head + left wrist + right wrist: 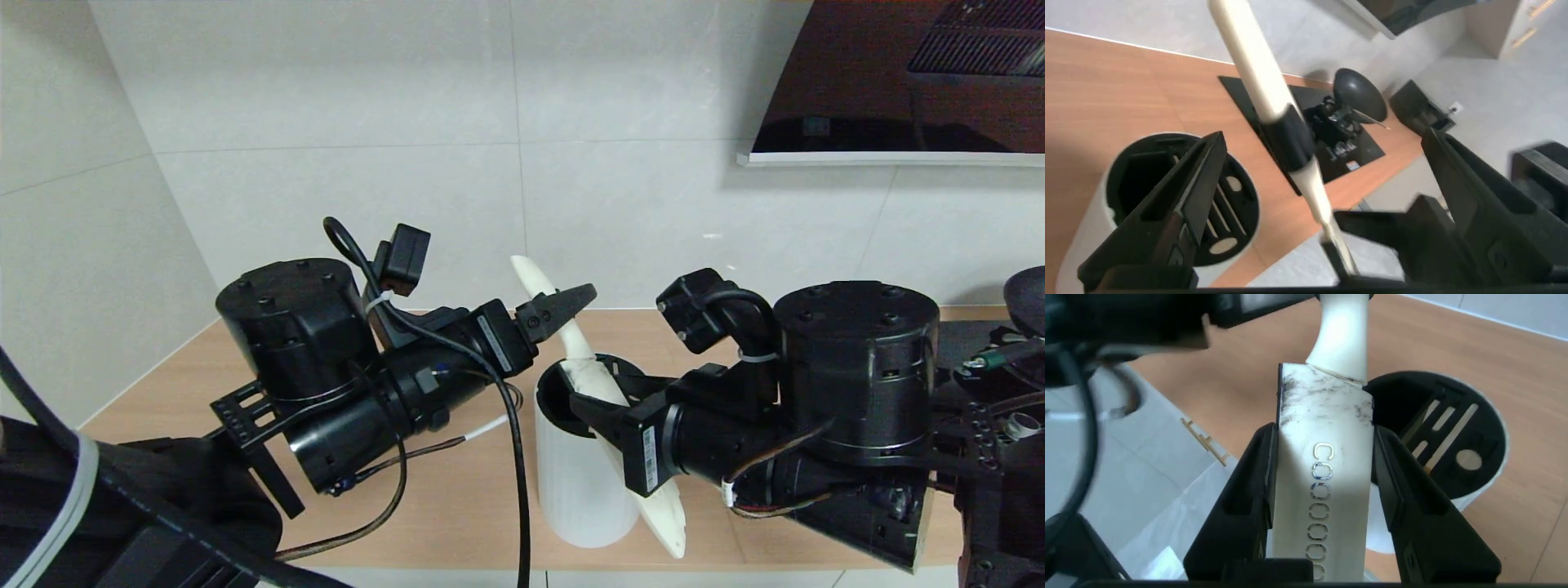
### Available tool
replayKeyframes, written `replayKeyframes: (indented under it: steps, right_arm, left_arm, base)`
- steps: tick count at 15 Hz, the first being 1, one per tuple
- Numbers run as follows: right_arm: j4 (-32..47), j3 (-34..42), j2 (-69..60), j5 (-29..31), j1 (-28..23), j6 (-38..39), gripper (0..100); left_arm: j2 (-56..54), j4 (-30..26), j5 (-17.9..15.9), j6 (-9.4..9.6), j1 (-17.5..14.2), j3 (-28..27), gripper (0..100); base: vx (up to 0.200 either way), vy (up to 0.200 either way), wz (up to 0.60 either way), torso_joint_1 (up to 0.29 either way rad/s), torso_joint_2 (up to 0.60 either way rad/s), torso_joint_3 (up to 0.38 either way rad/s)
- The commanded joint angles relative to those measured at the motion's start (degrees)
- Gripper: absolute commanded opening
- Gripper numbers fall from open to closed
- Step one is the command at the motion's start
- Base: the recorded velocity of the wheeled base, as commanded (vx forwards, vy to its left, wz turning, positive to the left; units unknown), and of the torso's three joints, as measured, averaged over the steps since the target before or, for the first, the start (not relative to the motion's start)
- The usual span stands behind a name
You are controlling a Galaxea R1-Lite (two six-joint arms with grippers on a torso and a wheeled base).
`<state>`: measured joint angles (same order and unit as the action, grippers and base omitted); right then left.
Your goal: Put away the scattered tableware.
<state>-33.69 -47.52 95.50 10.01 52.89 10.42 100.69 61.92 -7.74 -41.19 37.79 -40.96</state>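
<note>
A white knife stands steeply tilted, handle up and perforated blade down, in front of a white cylindrical holder with a black slotted top. My right gripper is shut on the blade just above the holder's rim. My left gripper is up by the knife's handle, open, with its fingers wide on either side and not touching it. The blade tip hangs outside the holder, near the counter's front edge.
The holder stands on a wooden counter against a tiled wall. A black cooktop with a dark pan lies to the right, under a range hood. Bare counter lies to the left.
</note>
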Motion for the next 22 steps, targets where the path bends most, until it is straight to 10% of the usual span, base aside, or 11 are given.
replayKeyframes:
  steps: [1,6,7,18,19,22]
  right_arm:
    - [-0.1,0.1,0.2,0.0,0.1,0.0,0]
    - [-0.1,0.1,0.2,0.0,1.1,0.0,0]
    - [-0.1,0.2,0.2,0.0,1.2,0.0,0]
    - [-2.8,0.5,1.0,0.1,1.1,0.0,0]
    - [-3.0,0.5,1.1,0.2,1.1,0.0,100]
    - [-3.3,0.6,1.0,0.2,1.1,0.1,100]
  left_arm:
    - [0.7,0.0,0.2,-0.03,-0.1,-0.5,100]
    - [2.0,0.0,1.2,-0.03,0.0,-0.8,100]
    - [2.1,0.0,1.3,-0.03,0.0,-0.8,0]
    - [2.0,2.4,1.4,-0.12,0.0,-0.7,0]
    - [2.0,2.4,1.4,-0.03,0.1,-0.7,0]
    - [1.7,2.1,2.9,0.41,0.2,-1.1,0]
  base:
    - [0.0,0.0,0.0,0.0,0.0,0.0]
    - [0.0,0.0,0.0,0.0,0.0,0.0]
    - [0.0,0.0,0.0,0.0,0.0,0.0]
    - [0.0,0.0,0.0,0.0,0.0,0.0]
    - [0.0,0.0,0.0,0.0,0.0,0.0]
    - [0.0,0.0,0.0,0.0,0.0,0.0]
